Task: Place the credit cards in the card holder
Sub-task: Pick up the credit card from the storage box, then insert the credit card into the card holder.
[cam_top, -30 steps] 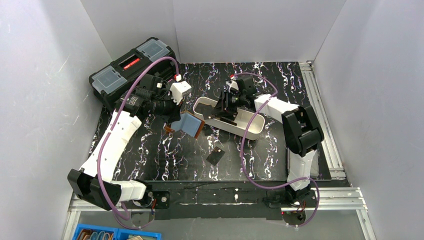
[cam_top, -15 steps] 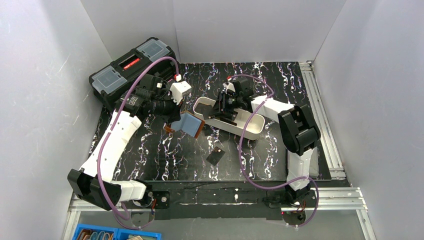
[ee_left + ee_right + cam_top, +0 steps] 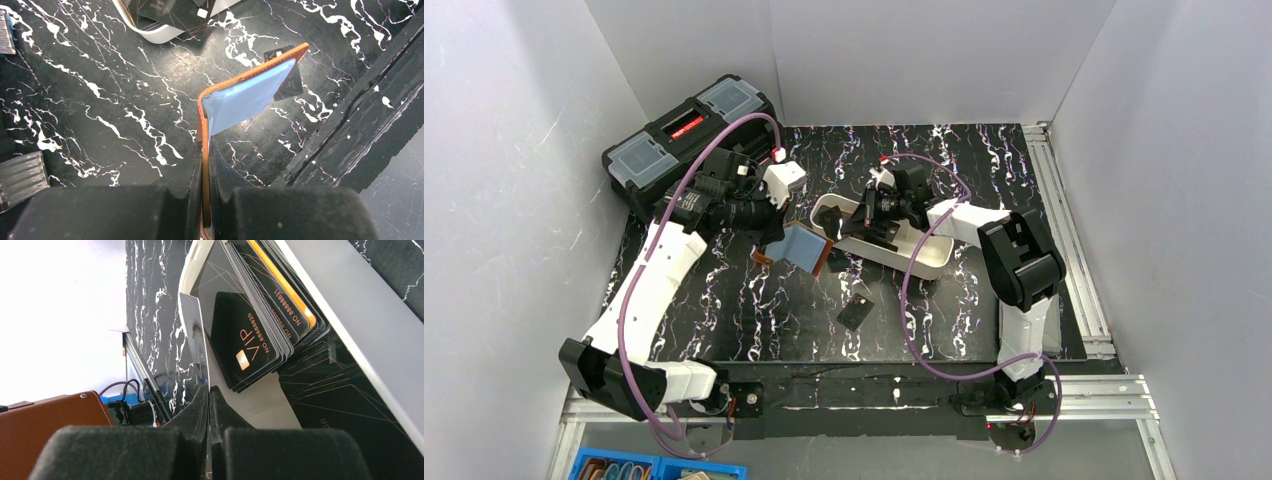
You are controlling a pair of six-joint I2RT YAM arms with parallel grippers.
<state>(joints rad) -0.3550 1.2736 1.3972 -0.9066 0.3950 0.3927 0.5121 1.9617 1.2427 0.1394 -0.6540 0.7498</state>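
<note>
Brown leather card holder [image 3: 248,96] is held open over the black marbled table [image 3: 744,310], blue lining showing, one flap pinched in the left claw [image 3: 205,167]. Inside the white tray [image 3: 936,258] the right claw [image 3: 208,392] is pressed together on a single dark card [image 3: 193,330], edge-on beside the leaning credit cards [image 3: 250,335]. A loose card [image 3: 856,312] lies flat on the table near the tray.
</note>
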